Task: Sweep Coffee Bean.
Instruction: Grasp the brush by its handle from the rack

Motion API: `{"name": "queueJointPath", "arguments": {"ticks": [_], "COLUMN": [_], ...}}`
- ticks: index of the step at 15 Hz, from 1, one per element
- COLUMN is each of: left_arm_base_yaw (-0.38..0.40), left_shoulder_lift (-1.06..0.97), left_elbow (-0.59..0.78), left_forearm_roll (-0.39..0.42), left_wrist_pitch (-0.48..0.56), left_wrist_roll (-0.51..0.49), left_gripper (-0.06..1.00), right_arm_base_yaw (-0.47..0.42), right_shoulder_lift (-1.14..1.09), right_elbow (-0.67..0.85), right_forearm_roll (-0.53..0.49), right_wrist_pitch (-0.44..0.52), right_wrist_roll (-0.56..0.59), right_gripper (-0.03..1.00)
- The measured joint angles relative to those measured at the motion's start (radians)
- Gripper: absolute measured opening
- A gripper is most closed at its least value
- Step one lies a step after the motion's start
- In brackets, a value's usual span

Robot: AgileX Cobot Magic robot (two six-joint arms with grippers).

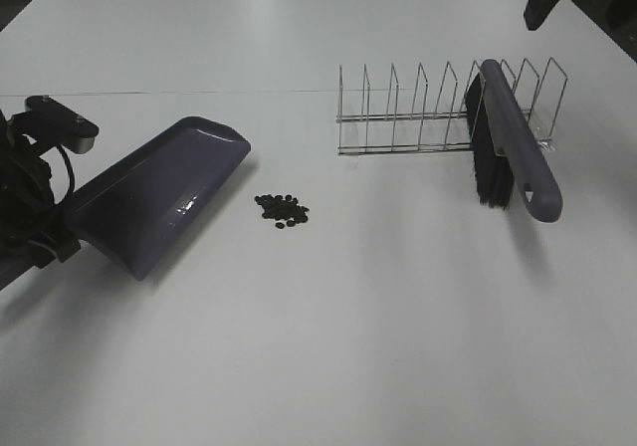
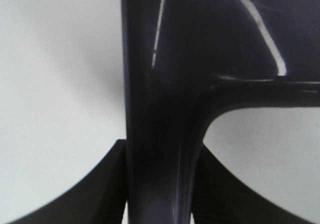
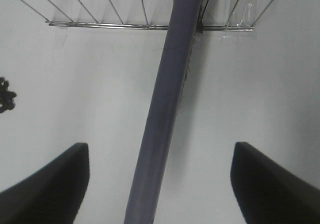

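Coffee bean cluster lies just beside the dustpan that the left gripper clamps by its handle
Its long axis runs from that gripper's side toward the right gripper, spread wide above the brush handle

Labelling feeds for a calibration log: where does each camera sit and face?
Exterior high: mounted high, looking down on the white table, purple plastic dustpan, dark coffee beans, wire rack and purple-handled black-bristled brush; left arm shows at the left edge.
Left wrist: on the left arm, looking along the left gripper, shut on the dustpan's handle.
Right wrist: on the right arm, looking down past the open right gripper at the brush handle.
Shared: exterior high and right wrist both show brush, rack and beans.
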Motion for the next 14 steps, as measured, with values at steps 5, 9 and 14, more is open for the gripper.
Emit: {"name": "queueJointPath", "arguments": {"ticks": [5,9,14], "left_arm_base_yaw": [0.0,0.0,0.0], "left_shoulder_lift": [0.0,0.0,0.0], "left_elbow": [0.0,0.0,0.0], "left_forearm_roll": [0.0,0.0,0.0], "left_wrist_pitch": [0.0,0.0,0.0], "left_wrist_roll": [-0.002,-0.018,-0.021], "left_gripper": [0.32,0.32,0.32], "right_arm_base_yaw": [0.0,0.0,-0.001], "right_shoulder_lift": [0.258,0.394,0.51], "right_elbow": [-0.163,-0.231,-0.238], "right_forearm_roll": [0.0,0.0,-0.003], "right_wrist_pitch": [-0.001,-0.001,-0.001], "right_wrist_roll": [0.03,0.031,0.032], "right_gripper": [0.68,0.68,0.63]}}
